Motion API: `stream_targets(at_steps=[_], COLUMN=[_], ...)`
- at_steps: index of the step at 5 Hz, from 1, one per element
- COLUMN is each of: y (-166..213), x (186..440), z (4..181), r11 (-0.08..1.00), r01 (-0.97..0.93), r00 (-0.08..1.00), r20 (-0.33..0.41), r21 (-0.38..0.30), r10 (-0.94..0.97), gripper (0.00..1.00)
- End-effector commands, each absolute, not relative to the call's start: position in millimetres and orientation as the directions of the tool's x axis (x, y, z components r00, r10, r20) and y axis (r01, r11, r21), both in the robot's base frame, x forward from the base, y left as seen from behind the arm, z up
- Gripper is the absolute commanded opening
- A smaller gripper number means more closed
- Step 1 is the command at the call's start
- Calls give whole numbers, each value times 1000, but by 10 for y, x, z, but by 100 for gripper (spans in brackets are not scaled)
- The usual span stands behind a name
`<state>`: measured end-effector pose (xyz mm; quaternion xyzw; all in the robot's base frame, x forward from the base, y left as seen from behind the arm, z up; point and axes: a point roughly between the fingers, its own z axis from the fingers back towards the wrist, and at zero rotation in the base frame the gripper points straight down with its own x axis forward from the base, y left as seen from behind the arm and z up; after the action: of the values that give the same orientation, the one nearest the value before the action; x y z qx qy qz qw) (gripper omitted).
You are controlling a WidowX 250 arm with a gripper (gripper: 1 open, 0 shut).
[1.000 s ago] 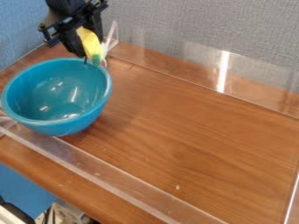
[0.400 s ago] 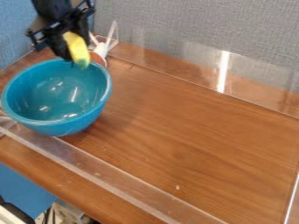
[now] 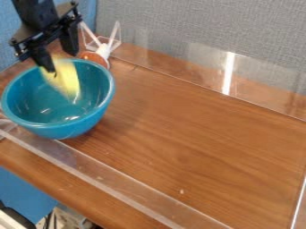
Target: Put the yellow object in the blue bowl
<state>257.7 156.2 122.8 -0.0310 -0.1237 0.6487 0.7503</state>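
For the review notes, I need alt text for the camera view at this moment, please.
A black gripper hangs over the far rim of a blue bowl, with a blurred yellow object just below it, inside the bowl. The bowl sits at the left end of a wooden table with clear walls.

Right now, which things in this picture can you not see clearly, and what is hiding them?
- Yellow object: blurred over the blue bowl; whether it has landed is unclear.
- Pincer: dark and blurred, fingertips indistinct.
- Orange-and-white item: lower part hidden behind the bowl's rim.
- Arm: cut off by the top edge.
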Motion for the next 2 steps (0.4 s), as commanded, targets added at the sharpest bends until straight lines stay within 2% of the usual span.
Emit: stream_targets(at_steps=[1, 2], y=[1579, 1536], x=[2583, 2607], z=[1503, 1493], r11=[176, 191], r01=[-952, -949], r00=[125, 138], r20=[208, 217], r21=[-252, -249], r10=[970, 966], gripper=[100, 100])
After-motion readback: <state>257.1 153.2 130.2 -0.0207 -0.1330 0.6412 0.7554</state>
